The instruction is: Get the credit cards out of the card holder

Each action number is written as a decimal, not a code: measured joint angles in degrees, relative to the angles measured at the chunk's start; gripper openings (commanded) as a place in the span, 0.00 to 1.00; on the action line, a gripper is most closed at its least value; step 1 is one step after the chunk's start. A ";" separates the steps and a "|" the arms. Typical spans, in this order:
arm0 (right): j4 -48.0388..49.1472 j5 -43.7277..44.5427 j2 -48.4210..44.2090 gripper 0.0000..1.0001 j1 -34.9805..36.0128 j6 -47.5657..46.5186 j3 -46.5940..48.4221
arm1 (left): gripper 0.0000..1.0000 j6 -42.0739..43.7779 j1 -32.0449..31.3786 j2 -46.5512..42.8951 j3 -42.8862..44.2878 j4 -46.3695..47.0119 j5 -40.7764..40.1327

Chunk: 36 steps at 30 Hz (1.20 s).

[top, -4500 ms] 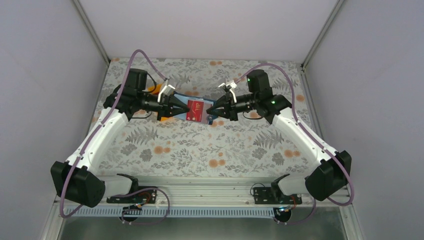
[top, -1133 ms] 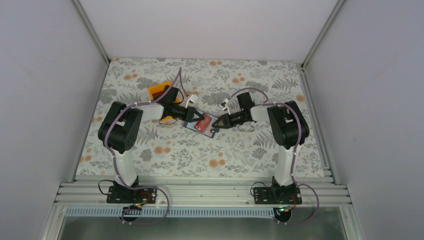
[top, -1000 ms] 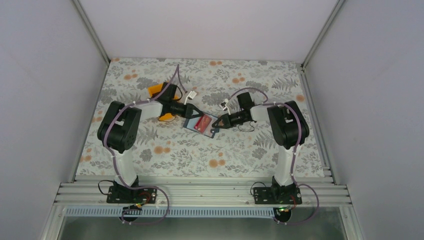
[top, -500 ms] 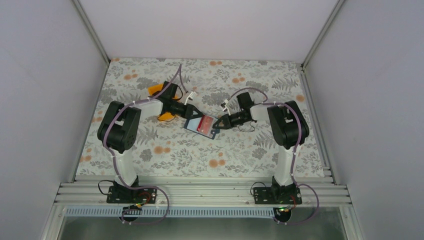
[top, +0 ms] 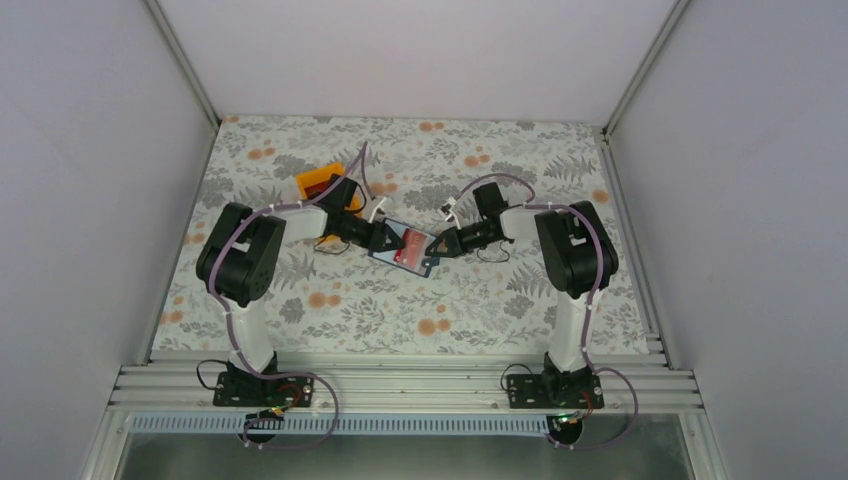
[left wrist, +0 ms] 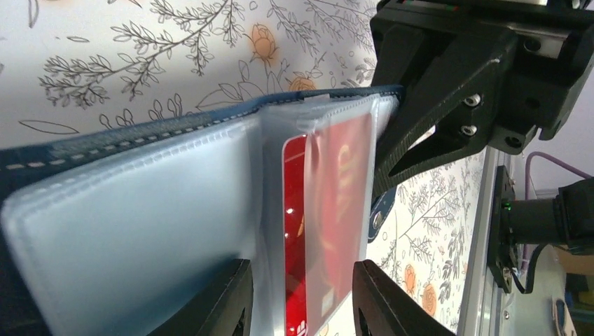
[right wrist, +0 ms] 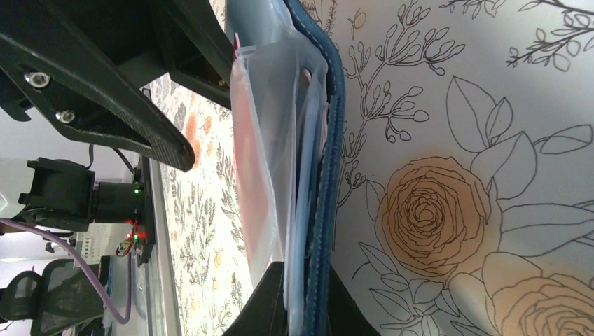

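Observation:
The blue card holder [top: 414,236] lies open on the floral table between my two grippers. A red credit card [top: 404,250] sits in its clear inner pocket. In the left wrist view the card [left wrist: 300,210] pokes a little way out of the pocket. My left gripper [left wrist: 298,302] is open, one finger on each side of that card and pocket, with gaps on both sides. My right gripper [right wrist: 306,302] is shut on the card holder's [right wrist: 328,140] stitched blue edge, and its black fingers [left wrist: 434,105] show in the left wrist view at the holder's far side.
An orange tray [top: 318,182] lies just behind the left arm's wrist. White walls close in the table on three sides. The arm bases stand on the metal rail [top: 400,385] at the near edge.
The left gripper's jaws have widened, and it has moved right and nearer, onto the holder's card pocket. The right gripper still grips the holder's edge in the same place.

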 measured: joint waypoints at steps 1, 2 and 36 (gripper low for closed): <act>-0.02 0.02 0.02 0.04 0.00 -0.09 0.02 | 0.39 0.00 -0.02 0.00 -0.24 0.13 0.31; -0.04 0.00 0.07 0.04 0.00 -0.13 0.09 | 0.39 -0.09 -0.02 0.00 -0.55 0.48 0.66; -4.37 1.88 0.37 0.05 -3.87 -0.42 0.63 | 0.02 7.54 2.45 -6.47 -0.66 -3.06 -4.00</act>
